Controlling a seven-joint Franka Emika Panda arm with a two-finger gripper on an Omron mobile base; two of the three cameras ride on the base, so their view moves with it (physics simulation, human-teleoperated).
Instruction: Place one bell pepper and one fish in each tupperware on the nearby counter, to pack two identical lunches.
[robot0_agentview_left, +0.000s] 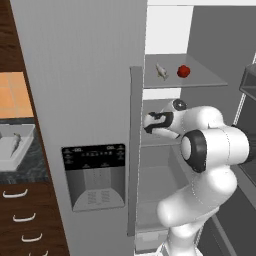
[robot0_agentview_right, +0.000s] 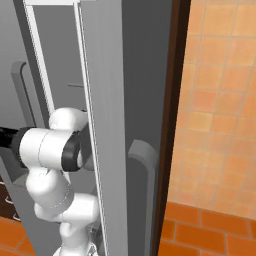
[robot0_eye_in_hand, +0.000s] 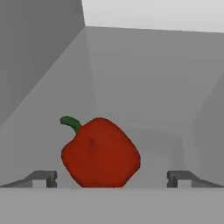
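Hand (robot0_eye_in_hand: 112, 178) wide open inside fridge (robot0_agentview_left: 90, 75), gripping nothing. Red bell pepper (robot0_eye_in_hand: 100, 153) dead ahead, between fingertips (robot0_eye_in_hand: 43, 178), not touched. Second pepper (robot0_agentview_left: 183, 71) and fish (robot0_agentview_left: 161, 72) on upper shelf (robot0_agentview_left: 210, 80). Tupperware (robot0_agentview_left: 15, 150) on bench (robot0_agentview_left: 30, 167), fish-like item inside.

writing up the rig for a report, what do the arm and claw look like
The arm is glossy white with rounded, bulbous segments and dark bands at the joints. The wrist section is black and white. The claw has two small dark grey, blocky finger tips. No cables or markings show.
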